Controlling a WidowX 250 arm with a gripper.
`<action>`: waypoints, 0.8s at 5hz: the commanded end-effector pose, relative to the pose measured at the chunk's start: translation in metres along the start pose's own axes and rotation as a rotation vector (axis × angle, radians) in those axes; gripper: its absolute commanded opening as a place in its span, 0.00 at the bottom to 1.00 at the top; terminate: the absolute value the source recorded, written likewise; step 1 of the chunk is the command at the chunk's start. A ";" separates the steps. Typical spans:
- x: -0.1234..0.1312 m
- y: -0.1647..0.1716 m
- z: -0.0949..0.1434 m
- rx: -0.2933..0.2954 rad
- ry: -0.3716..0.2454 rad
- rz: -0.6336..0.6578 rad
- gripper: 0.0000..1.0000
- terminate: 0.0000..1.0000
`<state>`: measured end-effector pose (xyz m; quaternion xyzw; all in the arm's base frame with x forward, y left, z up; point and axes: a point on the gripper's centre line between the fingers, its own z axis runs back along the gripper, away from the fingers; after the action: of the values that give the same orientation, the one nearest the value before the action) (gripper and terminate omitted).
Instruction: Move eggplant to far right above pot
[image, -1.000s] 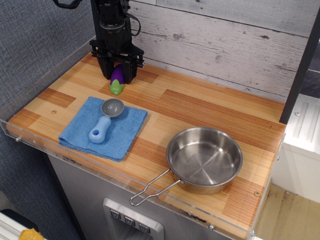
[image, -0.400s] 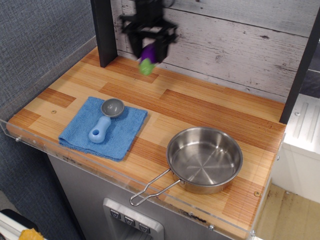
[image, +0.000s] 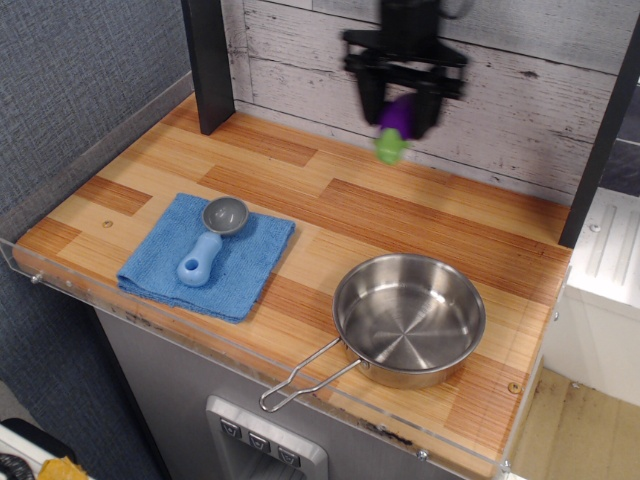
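eggplant held aloft at the back of the table

the gripper (image: 402, 118) hangs in the air in front of the grey plank wall (image: 520, 110), its two dark fingers (image: 368, 98) pointing down and pinching the eggplant (image: 394, 127) between them. the eggplant is clear of the table (image: 380, 205), purple body up between the fingers and its light green stem cap poking out below them. both gripper and eggplant look smeared by motion blur, so finer detail of the grasp cannot be made out.

the pot (image: 409, 320) sits on the table near the front right, upright and with nothing inside it, its thin wire loop handle reaching toward the front edge on the left. the eggplant is well apart from the pot, farther back and a little to the left of the pot's middle in this view.

on the left part of the table lies a blue cloth (image: 209, 255), spread flat. a scoop (image: 211, 238) with a grey bowl and a light blue handle rests on top of it, bowl toward the wall. a dark upright post (image: 208, 62) stands at the back left corner.
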<state>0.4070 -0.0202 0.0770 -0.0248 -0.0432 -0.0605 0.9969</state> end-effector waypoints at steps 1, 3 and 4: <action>-0.005 -0.059 0.012 0.058 -0.068 -0.032 0.00 0.00; -0.008 -0.049 -0.031 0.123 -0.135 0.078 0.00 0.00; -0.009 -0.046 -0.039 0.132 -0.137 0.089 0.00 0.00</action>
<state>0.3965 -0.0680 0.0275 0.0353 -0.0952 -0.0129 0.9948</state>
